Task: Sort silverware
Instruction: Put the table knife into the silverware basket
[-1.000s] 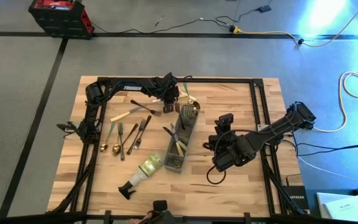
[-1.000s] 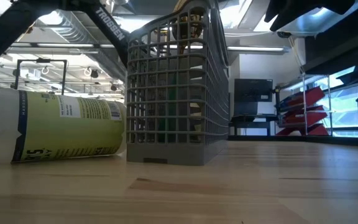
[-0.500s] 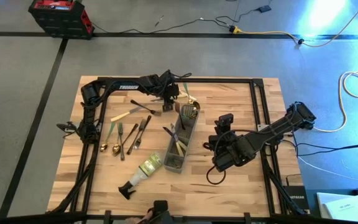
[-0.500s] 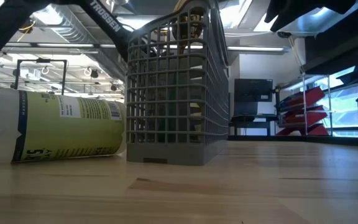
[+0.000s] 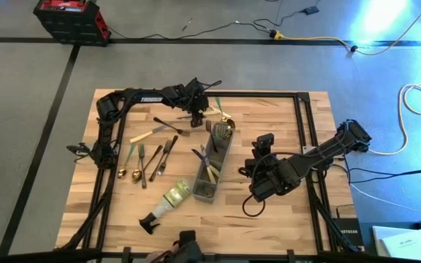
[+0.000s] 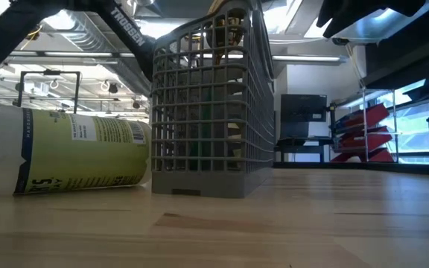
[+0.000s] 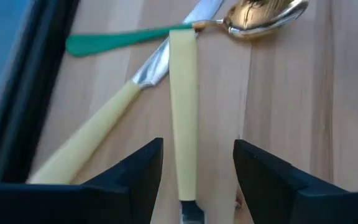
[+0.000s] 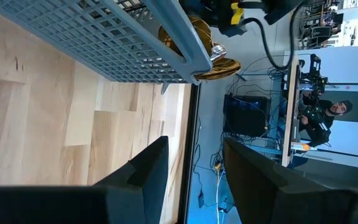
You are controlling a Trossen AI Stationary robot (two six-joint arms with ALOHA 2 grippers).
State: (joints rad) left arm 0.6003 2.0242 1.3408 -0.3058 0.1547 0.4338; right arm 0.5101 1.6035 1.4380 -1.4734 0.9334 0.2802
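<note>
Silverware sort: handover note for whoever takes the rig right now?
Left gripper: fingers open, astride a cream-handled piece lying on the table near the far end of the caddy; nothing held.
Right gripper: open and empty, waiting right of the caddy.
Done: several pieces already stand in the caddy, gold spoons at its far end.
Left: loose silverware on the table left of the caddy, plus the cream-handled knife and green-handled gold spoon by the left gripper.

White letters reading "TROSSEN" run along the dark left arm (image 6: 129, 30) at the upper left of the low view; the spray bottle's green label (image 6: 88, 156) carries small print too fine to read
</note>
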